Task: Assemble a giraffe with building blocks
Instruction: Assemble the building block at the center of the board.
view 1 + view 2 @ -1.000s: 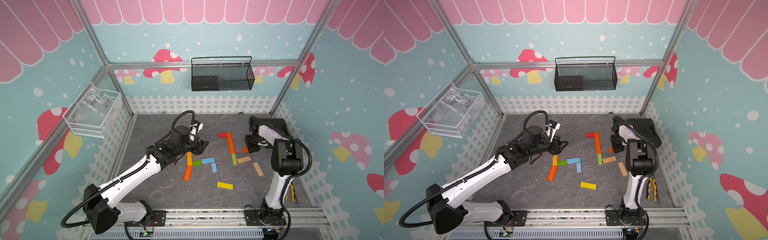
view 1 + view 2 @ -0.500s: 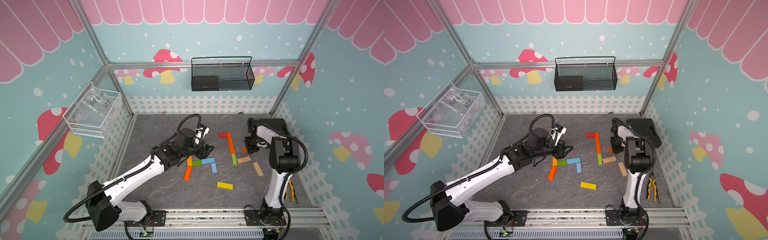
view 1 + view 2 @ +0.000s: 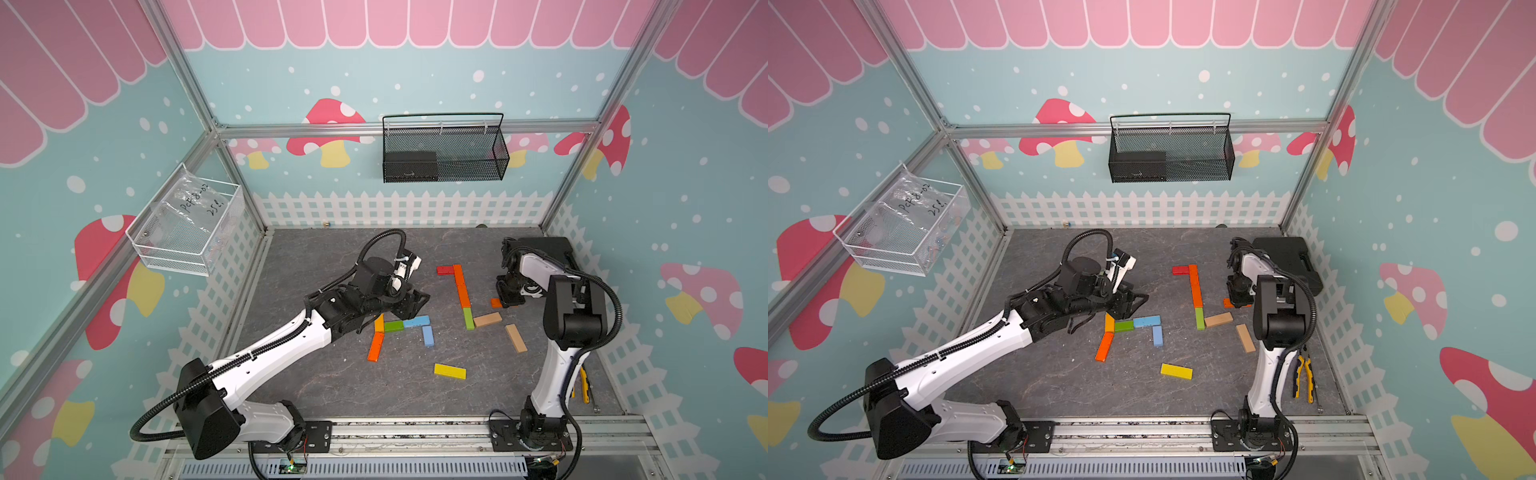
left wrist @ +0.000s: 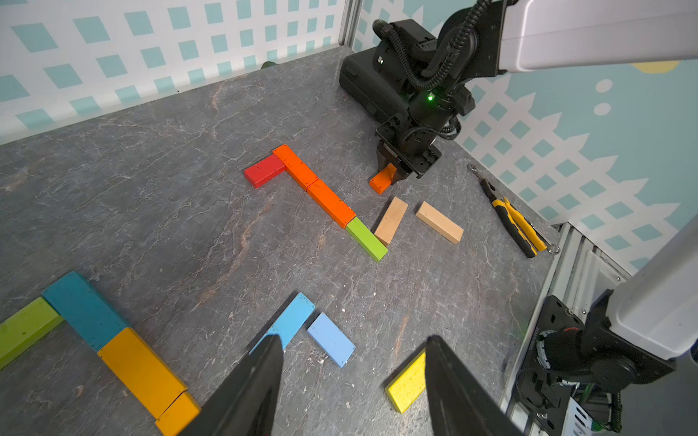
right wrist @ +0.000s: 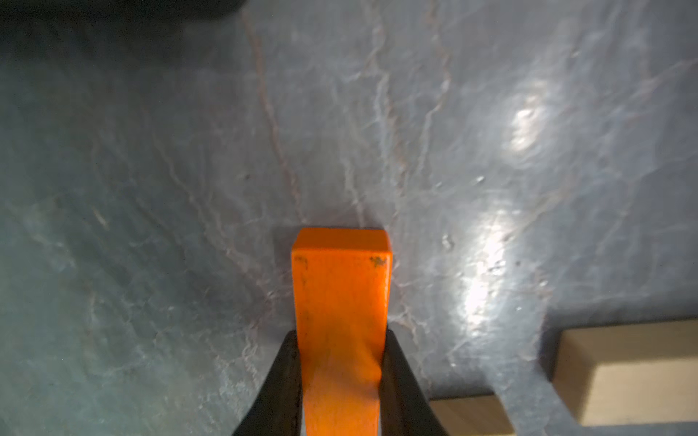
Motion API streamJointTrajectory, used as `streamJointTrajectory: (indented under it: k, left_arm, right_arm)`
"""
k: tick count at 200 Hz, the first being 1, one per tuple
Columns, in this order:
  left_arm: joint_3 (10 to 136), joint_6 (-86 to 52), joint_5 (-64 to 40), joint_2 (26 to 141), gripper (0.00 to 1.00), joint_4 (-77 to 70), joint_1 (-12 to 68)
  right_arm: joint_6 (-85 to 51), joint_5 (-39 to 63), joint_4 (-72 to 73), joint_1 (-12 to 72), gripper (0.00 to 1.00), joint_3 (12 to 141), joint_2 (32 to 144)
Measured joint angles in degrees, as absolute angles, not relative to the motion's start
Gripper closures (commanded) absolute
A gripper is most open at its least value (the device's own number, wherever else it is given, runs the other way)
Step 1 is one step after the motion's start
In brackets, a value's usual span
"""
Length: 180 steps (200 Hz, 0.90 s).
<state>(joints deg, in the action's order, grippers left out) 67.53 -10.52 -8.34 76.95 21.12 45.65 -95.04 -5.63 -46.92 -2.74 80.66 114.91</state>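
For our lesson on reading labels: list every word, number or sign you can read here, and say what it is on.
"PcT8-02": handwritten on the clear bag in the white wire basket.
"25", then an unclear mark: same bag.
Pale print on the black box in the mesh basket: too small to read.

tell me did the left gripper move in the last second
yes, the left gripper has moved closer to the orange column of blocks, in both top views

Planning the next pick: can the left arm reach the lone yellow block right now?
Probably yes: the left gripper is open and empty, and the yellow block lies apart with nothing between.
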Motion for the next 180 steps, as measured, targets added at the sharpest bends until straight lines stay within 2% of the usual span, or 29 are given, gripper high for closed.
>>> streamJointTrajectory:
  k: [65, 180]
  left_arm:
    - [68.05, -10.52, -8.16, 76.97, 0.37, 21.17, 46.15]
    - [69.19, -10.50, -7.05, 78.06, 0.37, 22.22, 48.53]
  right_arm:
    - [-92.79, -8.64, -47.13, -4.95, 0.85, 75.37, 111.07]
    - [-88.36, -8.71, -45.19, -4.89, 0.85, 73.67, 110.30]
